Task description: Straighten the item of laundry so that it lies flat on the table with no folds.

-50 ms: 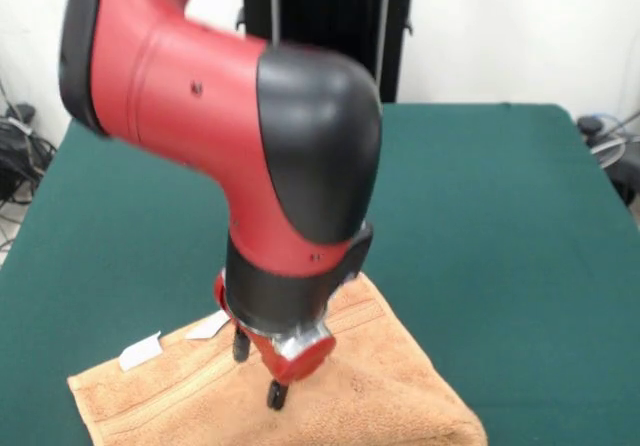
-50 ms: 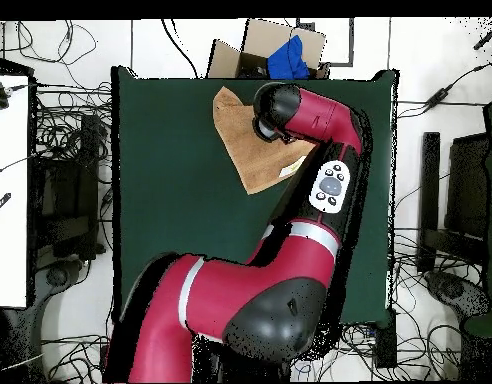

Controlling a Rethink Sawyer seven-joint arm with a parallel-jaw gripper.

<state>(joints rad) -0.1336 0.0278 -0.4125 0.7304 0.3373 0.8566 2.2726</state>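
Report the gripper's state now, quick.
Gripper: down over the orange-tan terry-cloth hand towel on the dark green table; it is open.

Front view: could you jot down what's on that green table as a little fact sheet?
Towel: orange-tan terry hand towel at the table's near edge, under the arm
Tags: small white tags at its back edge
Table: dark green top, far bigger than the towel
Gripper: low over the towel; open
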